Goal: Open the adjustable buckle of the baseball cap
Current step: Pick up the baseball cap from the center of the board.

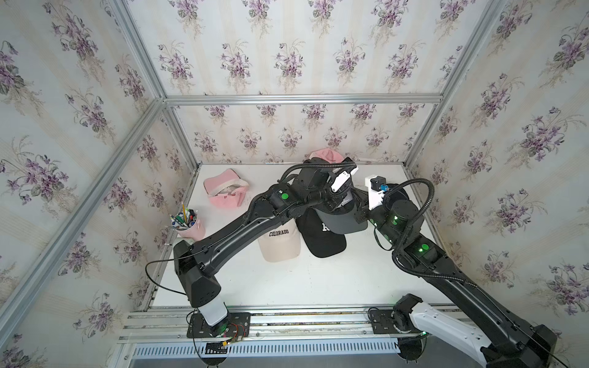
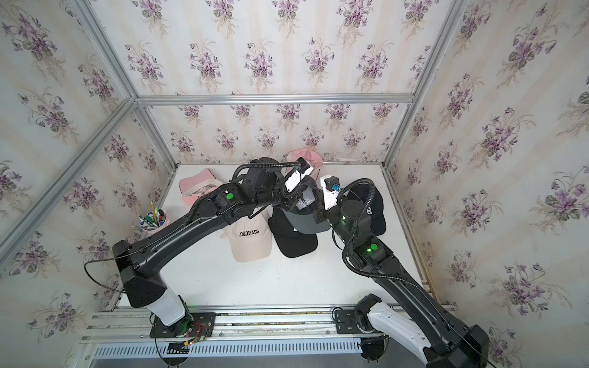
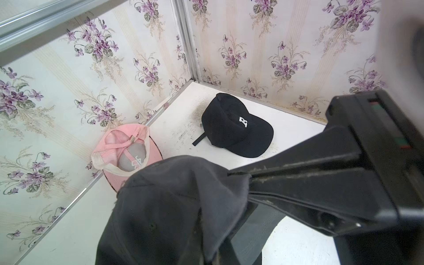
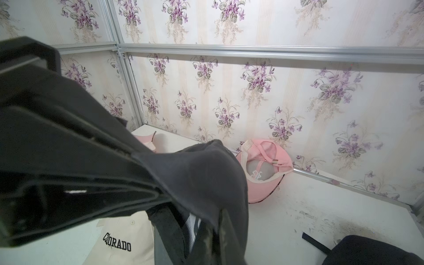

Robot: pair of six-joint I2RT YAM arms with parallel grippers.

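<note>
Tension hold on the grey baseball cap (image 1: 341, 220), raised above the counter (image 1: 318, 280).
Each clamped on its fabric edge, the left hand (image 3: 249, 183) and the right hand (image 4: 158, 181) apparently stretch the back between them for access; the buckle is hidden.

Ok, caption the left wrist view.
Left gripper shut on grey cap; black cap and pink cap rest on the table beyond.

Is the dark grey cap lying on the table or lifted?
Lifted: the dark grey cap hangs, pinched by left claw and right claw.
</note>
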